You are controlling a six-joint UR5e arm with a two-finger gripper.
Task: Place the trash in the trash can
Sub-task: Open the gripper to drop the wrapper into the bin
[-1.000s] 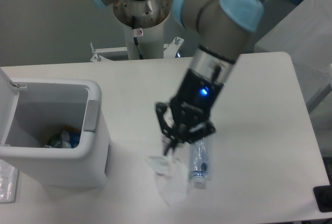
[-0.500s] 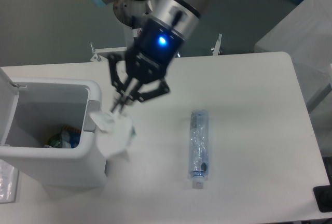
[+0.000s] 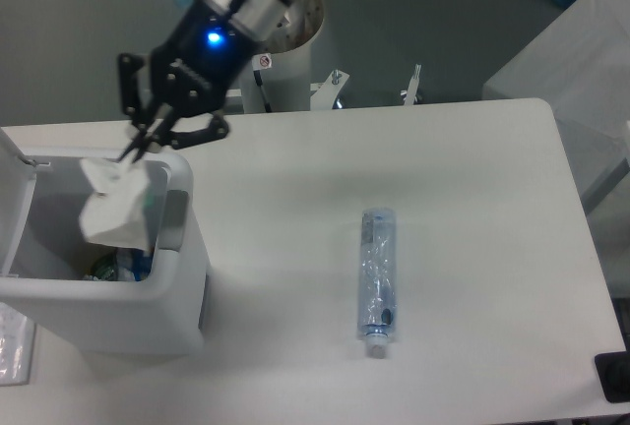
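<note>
My gripper (image 3: 136,150) is shut on a crumpled clear wrapper (image 3: 116,207) with a green edge, which hangs over the open mouth of the white trash can (image 3: 177,302) at the left. The can's lid (image 3: 12,164) stands open at its far left, and a grey latch tab (image 3: 174,219) sits on its right rim. Some coloured trash (image 3: 122,264) lies at the bottom inside. The crushed clear plastic bottle (image 3: 377,278) with a bluish label lies flat on the table, well to the right of the can, white cap toward the front edge.
The arm's base column (image 3: 281,51) stands behind the table's far edge. A light grey box (image 3: 581,61) sits off the table's right side. A dark object (image 3: 614,376) shows at the bottom right corner.
The gripper has lifted the wrapper from beside the bottle and carried it left and up, from the can's right wall to above the can's opening. The bottle has stayed put.
</note>
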